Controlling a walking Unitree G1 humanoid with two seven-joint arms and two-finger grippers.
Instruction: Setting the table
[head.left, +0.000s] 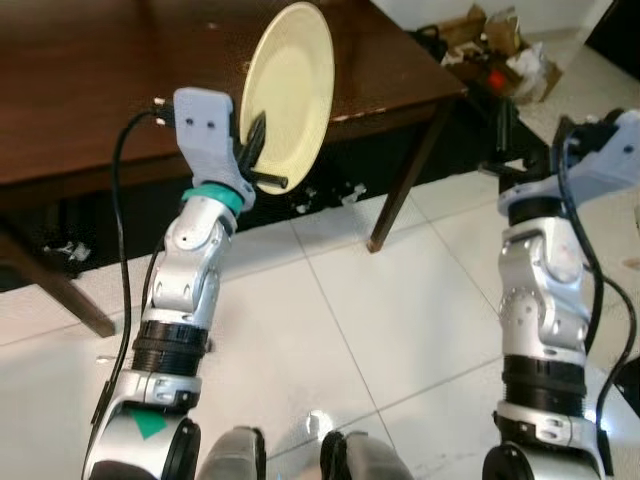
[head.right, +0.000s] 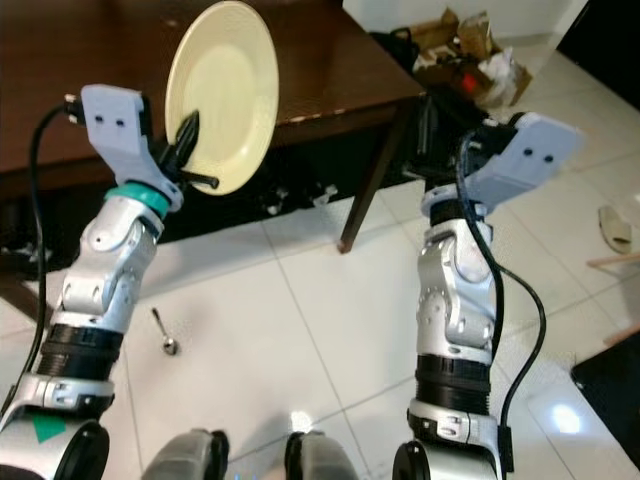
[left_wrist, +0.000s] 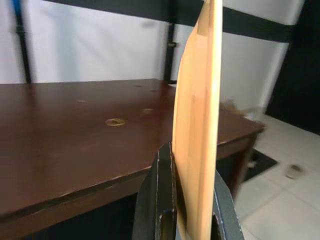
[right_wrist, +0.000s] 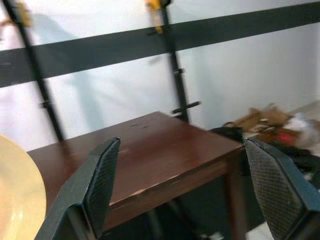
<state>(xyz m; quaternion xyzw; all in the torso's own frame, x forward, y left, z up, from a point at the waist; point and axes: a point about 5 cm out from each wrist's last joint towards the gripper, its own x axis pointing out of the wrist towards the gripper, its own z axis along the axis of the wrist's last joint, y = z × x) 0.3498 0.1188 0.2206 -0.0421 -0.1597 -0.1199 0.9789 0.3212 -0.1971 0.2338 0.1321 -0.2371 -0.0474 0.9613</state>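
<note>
Left eye view has the left hand (head.left: 262, 158) raised in front of the dark wooden surface (head.left: 100, 90), its two black fingers clamped on the lower rim of a pale yellow plate (head.left: 288, 90). The plate stands nearly on edge, tilted, in the air at the near edge of the surface, not yet resting on it. The left wrist view confirms the grip: the rim sits pinched between both fingers (left_wrist: 161, 200).

The right hand (right_wrist: 185, 185) hangs off by the surface's right corner, fingers spread wide apart and carrying nothing.

By my reading the job is barely begun: the wood looks bare, so this plate would be the first piece down, and it needs turning flat and carrying further in over the top.

A spoon (head.right: 165, 335) lies on the white tiled floor (head.right: 330, 320) beside the left arm, likely needing pickup later. Boxes and clutter (head.left: 490, 50) sit beyond the right corner, and a slipper (head.right: 615, 228) lies off right, neither blocking the placement
</note>
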